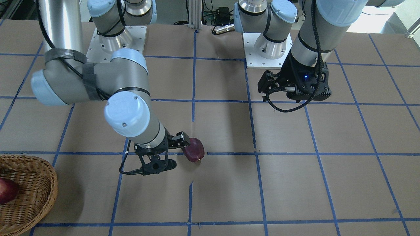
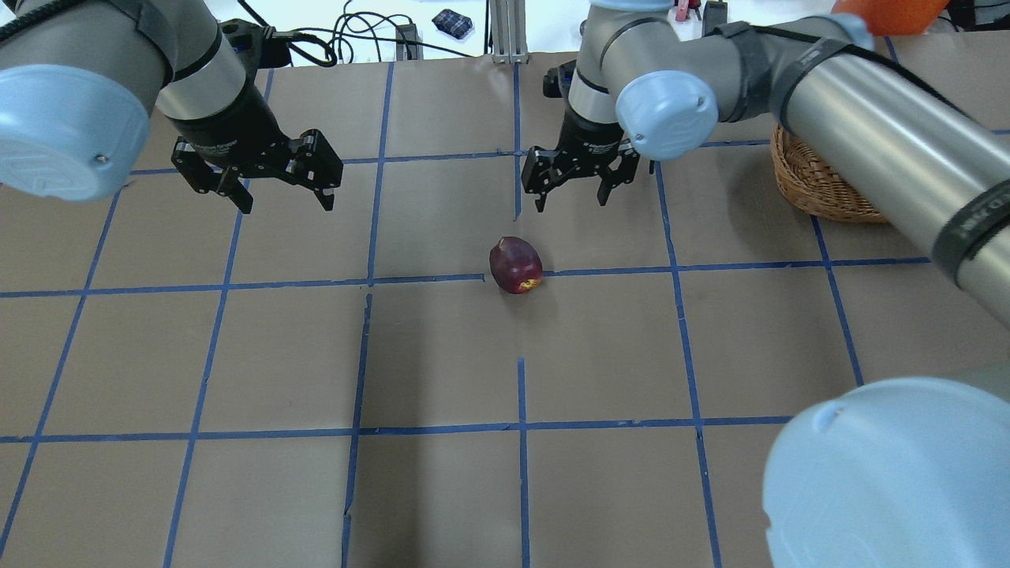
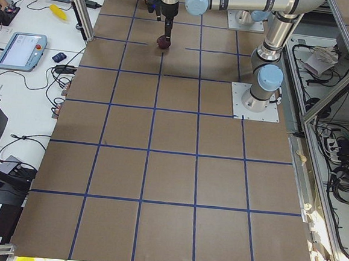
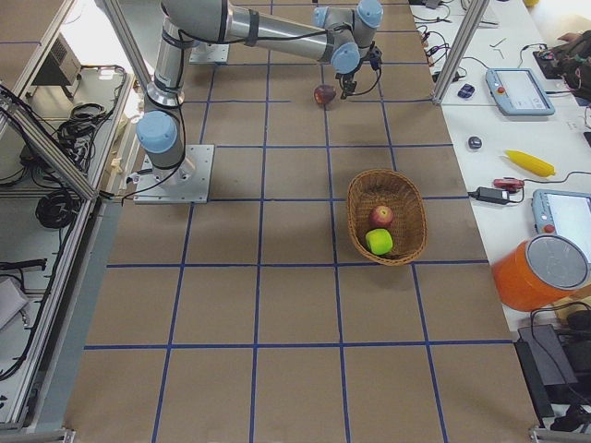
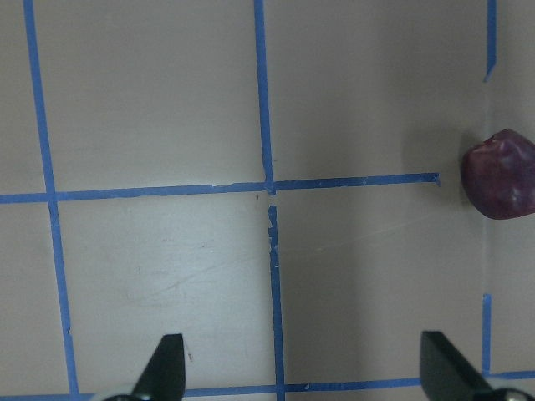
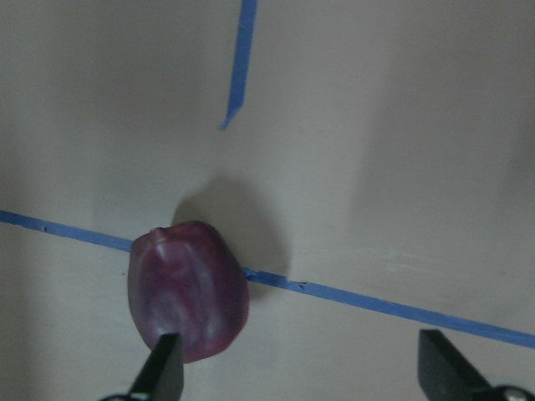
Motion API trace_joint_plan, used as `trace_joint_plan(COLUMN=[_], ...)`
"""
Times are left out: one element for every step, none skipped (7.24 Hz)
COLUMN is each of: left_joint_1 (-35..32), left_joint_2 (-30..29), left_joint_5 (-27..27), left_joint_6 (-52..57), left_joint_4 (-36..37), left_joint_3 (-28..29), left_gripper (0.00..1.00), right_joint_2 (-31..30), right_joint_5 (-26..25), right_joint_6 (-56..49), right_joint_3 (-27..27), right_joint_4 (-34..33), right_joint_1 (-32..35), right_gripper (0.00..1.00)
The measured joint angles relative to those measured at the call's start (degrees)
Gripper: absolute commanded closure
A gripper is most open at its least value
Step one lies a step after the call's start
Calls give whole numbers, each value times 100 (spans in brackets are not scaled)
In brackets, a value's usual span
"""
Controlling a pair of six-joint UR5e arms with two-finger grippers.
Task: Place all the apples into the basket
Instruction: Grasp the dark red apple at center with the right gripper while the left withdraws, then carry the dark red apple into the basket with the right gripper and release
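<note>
The dark maroon apple [image 2: 515, 266] lies on the table on a blue tape line; it also shows in the front view [image 1: 194, 149] and the right wrist view [image 6: 188, 288]. My right gripper [image 2: 580, 180] is open and empty and hovers just above and beside it; in its wrist view the apple sits by one fingertip [image 6: 164, 366]. My left gripper [image 2: 260, 180] is open and empty, above the table, with the apple at its view's right edge [image 5: 501, 174]. The wicker basket [image 4: 355, 198] holds the red apple [image 4: 380, 216] and the green apple [image 4: 379, 242].
The table is brown paper with a blue tape grid. The basket [image 1: 49, 173] stands at the table's edge on my right side [image 2: 789, 177]. An orange bucket [image 4: 540, 272], a yellow toy [image 4: 528, 162] and tablets lie on the side bench beyond the table.
</note>
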Motion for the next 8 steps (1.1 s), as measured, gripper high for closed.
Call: trace_joint_plan(left_joint_1=[-14, -31, -51, -77, -95, -106, -114, -116], left_joint_2=[-46, -69, -78, -76, -71, -65, -61, -59], left_joint_5=[-5, -16, -21, -23, -26, -34, -46, -54], left_joint_6=[-96, -214, -278, -310, -330, -341, -344, -342], left_joint_4=[-62, -65, -43, -23, -11, -6, -6, -9], left_joint_3=[90, 126, 127, 112, 93, 71, 50, 40], left_gripper=[0, 0, 0, 0, 0, 0, 0, 0], right_joint_2=[193, 339, 455, 537, 574, 588, 599, 598], right_joint_5=[30, 95, 184, 227, 242, 246, 249, 223], right_joint_6=[222, 380, 473, 538, 560, 563, 576, 622], right_joint_3=[2, 6, 16, 68, 190, 323, 418, 446], right_joint_4=[-153, -209, -225, -232, -268, -407, -631, -864], right_joint_1=[212, 346, 434, 487, 512, 521, 523, 524], right_gripper=[0, 0, 0, 0, 0, 12, 50, 88])
